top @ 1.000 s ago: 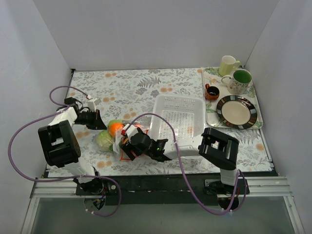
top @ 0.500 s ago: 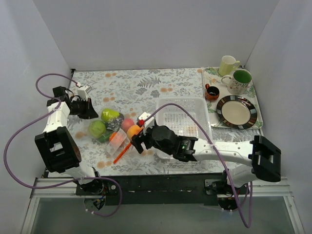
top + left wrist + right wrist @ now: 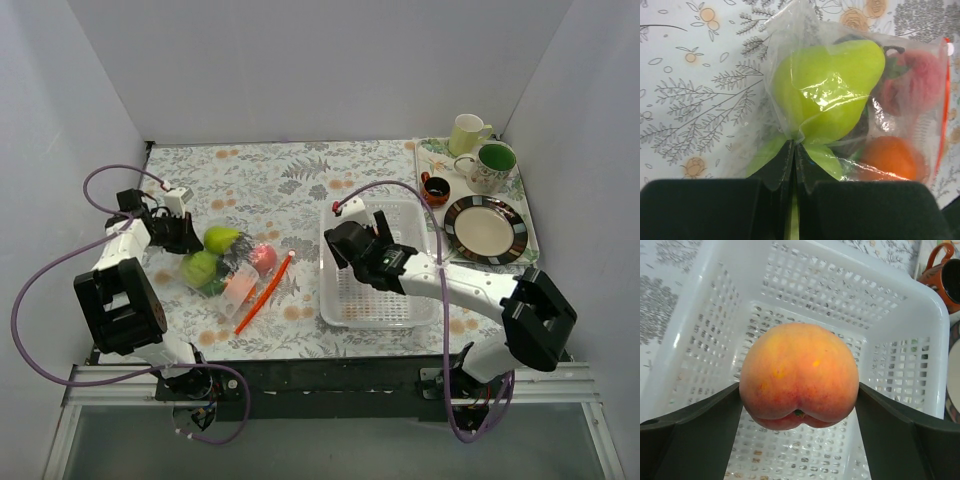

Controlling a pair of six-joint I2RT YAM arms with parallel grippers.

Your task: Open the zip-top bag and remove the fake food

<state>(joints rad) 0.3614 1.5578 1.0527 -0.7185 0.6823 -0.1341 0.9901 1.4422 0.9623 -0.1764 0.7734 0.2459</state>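
The zip-top bag point(image 3: 228, 268) lies on the flowered cloth at the left, its red-orange zip strip point(image 3: 264, 293) pointing at the basket. Through the plastic I see a light green pear point(image 3: 825, 85), a red fruit point(image 3: 920, 75) and an orange one point(image 3: 892, 157). My left gripper point(image 3: 185, 235) is shut on the bag's closed end point(image 3: 794, 145). My right gripper point(image 3: 362, 250) hangs over the white basket point(image 3: 400, 215) and is opening around a peach-red fruit point(image 3: 799, 375), above the basket floor. In the top view the peach is hidden under the wrist.
A tray point(image 3: 430, 150) at the back right holds a pale cup point(image 3: 467, 133), a green-lined mug point(image 3: 490, 165), a small orange cup point(image 3: 435, 188) and a plate point(image 3: 486, 229). Grey walls close the left, back and right sides.
My right gripper has left the bag's mouth and swung right over the basket with the peach. The bag has settled flatter on the cloth. My left gripper has kept its grip.
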